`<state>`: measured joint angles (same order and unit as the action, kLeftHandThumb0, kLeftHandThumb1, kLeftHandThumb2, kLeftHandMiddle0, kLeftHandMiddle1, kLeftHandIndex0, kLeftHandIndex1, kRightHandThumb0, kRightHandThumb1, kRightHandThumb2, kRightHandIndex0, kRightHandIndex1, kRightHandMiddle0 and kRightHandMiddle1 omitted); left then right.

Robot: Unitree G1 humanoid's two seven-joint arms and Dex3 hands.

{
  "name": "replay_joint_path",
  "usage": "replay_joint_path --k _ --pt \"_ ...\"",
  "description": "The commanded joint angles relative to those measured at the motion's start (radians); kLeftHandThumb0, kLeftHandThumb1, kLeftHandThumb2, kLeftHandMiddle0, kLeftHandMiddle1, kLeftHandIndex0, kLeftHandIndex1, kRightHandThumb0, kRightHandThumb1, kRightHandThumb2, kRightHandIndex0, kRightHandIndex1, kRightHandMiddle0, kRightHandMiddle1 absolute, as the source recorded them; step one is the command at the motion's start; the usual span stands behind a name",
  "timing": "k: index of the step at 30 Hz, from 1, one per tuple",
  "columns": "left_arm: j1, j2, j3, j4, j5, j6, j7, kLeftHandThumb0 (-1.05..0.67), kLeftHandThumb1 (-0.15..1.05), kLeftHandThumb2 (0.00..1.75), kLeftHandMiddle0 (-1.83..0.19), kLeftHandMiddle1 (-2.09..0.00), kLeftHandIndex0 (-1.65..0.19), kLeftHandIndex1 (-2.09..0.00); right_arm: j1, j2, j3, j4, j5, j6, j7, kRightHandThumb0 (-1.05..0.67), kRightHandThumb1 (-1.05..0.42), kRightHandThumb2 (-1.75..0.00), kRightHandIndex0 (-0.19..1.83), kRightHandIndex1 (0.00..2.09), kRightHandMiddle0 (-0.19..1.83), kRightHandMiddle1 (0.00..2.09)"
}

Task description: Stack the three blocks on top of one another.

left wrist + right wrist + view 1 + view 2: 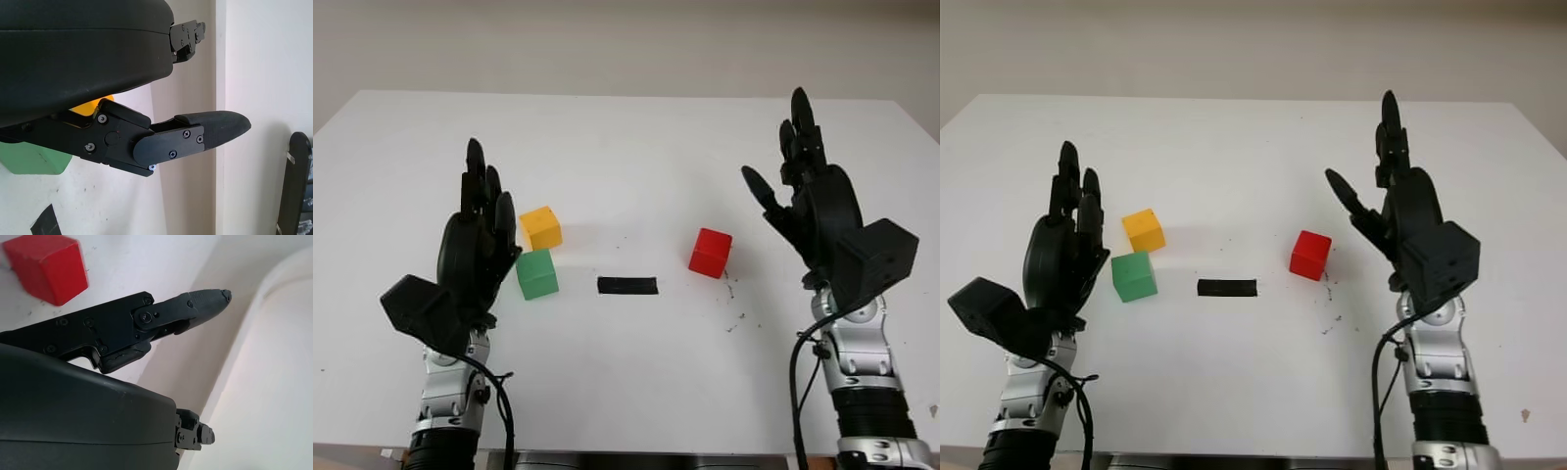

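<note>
- Rising from the near left of the bench (626,392), the left robot hand (475,240) is raised with its fingers straight and holds nothing; it is open, just beside the green block (536,274) and yellow block (541,227).
- Standing at the near right, the right robot hand (808,191) is also raised, open and holding nothing, with its thumb pointing inward toward the red block (710,253).
- The green block sits on the bench right next to the left robot hand's palm side; in the left wrist view it shows beneath the hand's shell (34,159).
- The yellow block lies just behind the green one, a little farther from the robot and turned at a slight angle; whether the two touch at a corner I cannot tell.
- The red block rests alone on the bench, near the right robot hand and well apart from the other two blocks.
- A black strip of tape (627,285) lies flat on the bench between the green block and the red block.
- A few small dark marks (736,318) speckle the white surface near the red block.
</note>
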<state>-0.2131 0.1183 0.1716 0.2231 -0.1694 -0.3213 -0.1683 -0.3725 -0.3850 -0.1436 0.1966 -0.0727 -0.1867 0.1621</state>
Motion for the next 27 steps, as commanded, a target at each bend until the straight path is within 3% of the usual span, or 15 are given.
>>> replay_joint_path --k 1,6,8,13,18,27 --pt "-0.006 0.005 -0.001 -0.011 0.000 -0.006 -0.003 -0.77 1.05 0.63 0.19 0.00 0.19 0.00 -0.024 -0.106 0.025 -0.030 -0.084 0.023 0.035 -0.74 -0.97 -0.05 -0.03 0.07 0.02 0.07" --pt "-0.010 0.013 0.003 0.010 0.005 -0.031 -0.010 -0.75 1.05 0.63 0.19 0.00 0.19 0.00 -0.050 -0.284 0.062 -0.029 -0.228 0.018 0.118 -0.77 -0.94 -0.04 0.06 0.09 0.19 0.11" --pt "-0.012 0.014 0.005 0.022 0.007 -0.044 -0.010 -0.75 1.05 0.63 0.19 0.00 0.19 0.00 -0.067 -0.344 0.074 -0.021 -0.265 0.006 0.150 -0.70 -0.88 -0.03 0.07 0.08 0.26 0.11" --pt "-0.012 0.018 0.008 0.023 0.000 -0.044 -0.013 -0.74 1.05 0.62 0.19 0.00 0.19 0.00 -0.177 -0.481 0.161 0.043 -0.381 -0.094 0.236 -0.67 -0.83 -0.04 0.06 0.06 0.30 0.09" --pt "-0.013 0.024 0.009 0.022 -0.001 -0.045 -0.020 -0.74 1.05 0.64 0.19 0.00 0.19 0.00 -0.296 -0.544 0.232 0.103 -0.445 -0.181 0.302 -0.64 -0.83 -0.05 0.03 0.05 0.32 0.08" --pt "-0.008 0.032 0.005 0.008 0.002 -0.035 -0.013 -0.75 1.05 0.63 0.19 0.00 0.19 0.00 -0.474 -0.590 0.387 0.267 -0.664 -0.463 0.218 -0.62 -0.83 -0.05 0.06 0.07 0.38 0.09"
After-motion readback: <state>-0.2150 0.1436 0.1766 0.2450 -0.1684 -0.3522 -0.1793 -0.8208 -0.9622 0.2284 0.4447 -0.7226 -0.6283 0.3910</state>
